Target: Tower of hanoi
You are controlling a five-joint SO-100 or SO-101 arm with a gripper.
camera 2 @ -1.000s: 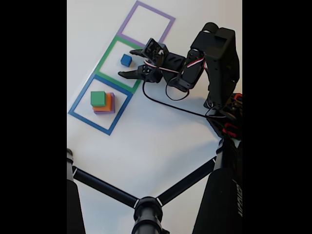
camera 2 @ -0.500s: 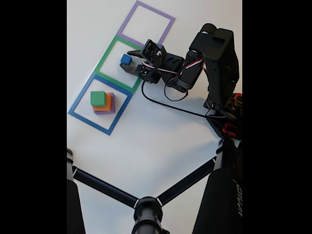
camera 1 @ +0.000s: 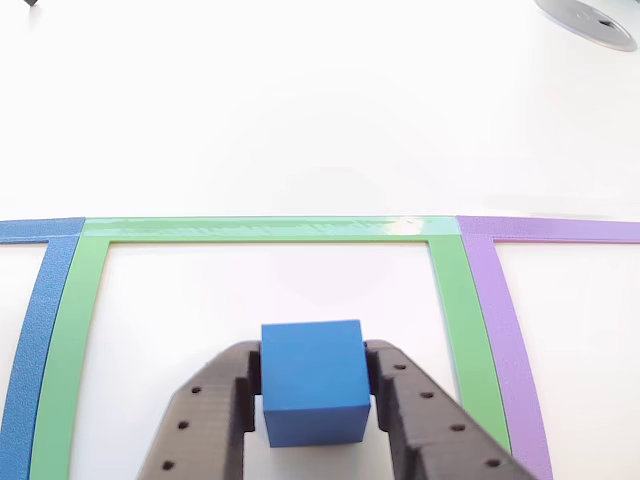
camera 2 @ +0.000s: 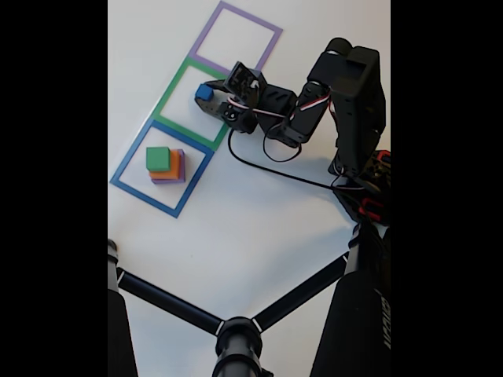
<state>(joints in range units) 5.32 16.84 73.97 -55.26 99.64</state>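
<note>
I have the gripper (camera 1: 314, 425) closed on the blue cube (camera 1: 313, 380) inside the green square (camera 2: 172, 88), so I'd lift it straight up, keeping the hold square, before carrying it toward the stack (camera 2: 166, 164).

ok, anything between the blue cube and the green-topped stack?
Only the shared green and blue tape borders and bare table, seen in the fixed view. The blue cube sits in the gripper; the stack stands apart.
</note>
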